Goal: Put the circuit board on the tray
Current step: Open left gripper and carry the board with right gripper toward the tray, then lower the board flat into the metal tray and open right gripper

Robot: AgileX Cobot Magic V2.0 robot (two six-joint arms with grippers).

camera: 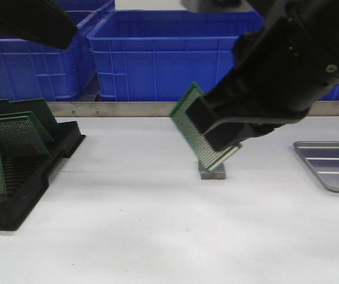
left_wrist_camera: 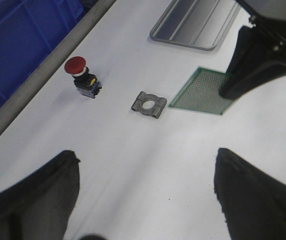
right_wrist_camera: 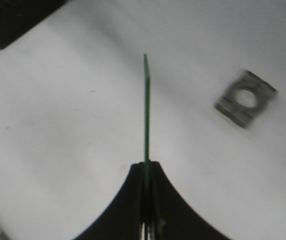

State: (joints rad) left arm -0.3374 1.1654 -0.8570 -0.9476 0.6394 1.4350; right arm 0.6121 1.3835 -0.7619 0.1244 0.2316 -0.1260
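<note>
Right gripper [camera: 225,133] clamps a green circuit board [camera: 188,121] in the air above the white table [camera: 134,225], left of the tray [camera: 330,165].

Nearest on the left, a black slotted rack [camera: 33,177] stands on the table holding several more green boards [camera: 18,133] tilted in its slots. Mid-table, the held board hangs tilted above a small grey metal clamp block [camera: 212,170] lying flat; the right wrist view shows the board edge-on with both fingers [right_wrist_camera: 133,200] pinched against it. The silver ribbed tray lies at the right edge, well apart from the board and bare where visible. The left gripper [left_wrist_camera: 143,200] hovers with its fingers spread wide and nothing between them. A red push-button switch [left_wrist_camera: 82,77] stands near the table's far edge. Beyond the table sit big blue bins [camera: 157,53].
</note>
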